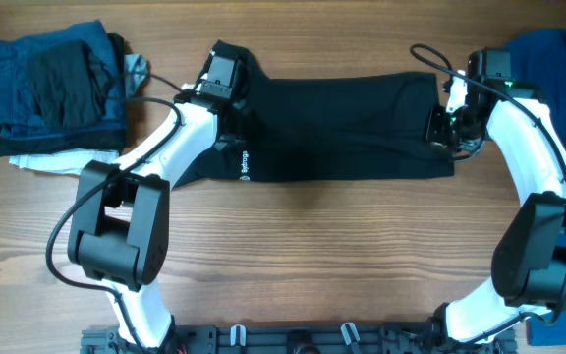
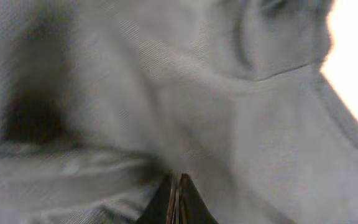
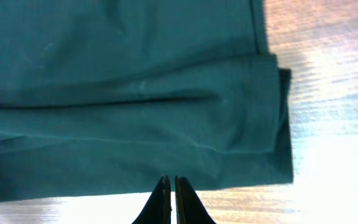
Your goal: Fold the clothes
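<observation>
Black T-shirt lies mid-bench, folded into a long flat band; small white logo near its left end. Left pincer at the T-shirt's left end, jaws closed, tips against rumpled cloth; cannot tell whether a fold is pinched. Right pincer at the T-shirt's right end, jaws closed, tips over the cloth near its hem. Stack of folded clothes well left of the T-shirt. Royal-blue shirt just right of it, beyond the right arm.
</observation>
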You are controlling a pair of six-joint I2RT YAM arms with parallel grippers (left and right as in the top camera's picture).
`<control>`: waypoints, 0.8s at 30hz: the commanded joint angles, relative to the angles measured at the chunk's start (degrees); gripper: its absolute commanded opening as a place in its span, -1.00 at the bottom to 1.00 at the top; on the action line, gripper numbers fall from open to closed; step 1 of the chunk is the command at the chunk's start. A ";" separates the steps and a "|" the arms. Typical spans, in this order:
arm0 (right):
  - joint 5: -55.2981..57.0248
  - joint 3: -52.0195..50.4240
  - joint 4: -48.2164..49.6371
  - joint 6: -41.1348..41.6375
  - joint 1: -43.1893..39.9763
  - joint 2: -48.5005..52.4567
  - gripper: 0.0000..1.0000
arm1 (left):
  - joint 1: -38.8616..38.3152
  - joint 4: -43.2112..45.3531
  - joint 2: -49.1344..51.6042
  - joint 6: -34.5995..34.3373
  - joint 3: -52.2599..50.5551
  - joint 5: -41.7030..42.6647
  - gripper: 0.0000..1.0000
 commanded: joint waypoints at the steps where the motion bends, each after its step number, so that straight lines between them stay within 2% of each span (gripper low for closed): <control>1: -2.67 1.62 1.40 -1.90 -0.02 0.92 -0.91 | 0.37 4.52 -1.86 4.90 -0.13 -1.07 -0.92; 7: -2.69 1.57 2.08 -3.19 -0.02 0.92 -0.91 | 0.37 10.93 -1.51 4.87 -0.15 -1.64 -0.92; 10: -2.67 1.51 1.46 -3.19 -0.02 0.92 -0.92 | 0.37 8.50 -2.08 4.85 -0.13 -0.55 -0.91; 11: -2.67 1.36 1.44 -3.19 -0.02 0.92 -0.91 | 0.37 6.25 -2.56 4.85 -0.13 -0.55 -0.82; 15: -2.67 1.33 1.42 -3.17 -0.02 0.92 -0.90 | 0.63 -2.67 -4.48 4.55 -0.13 -1.97 -0.22; 20: -2.67 1.31 1.33 -3.17 -0.02 0.92 -0.84 | 1.44 -8.79 -3.87 -0.17 -0.15 -1.88 -0.05; 24: -2.67 1.14 1.38 -3.15 -0.02 0.94 -0.81 | 1.77 -8.57 -3.30 -0.22 -0.52 -1.88 -0.03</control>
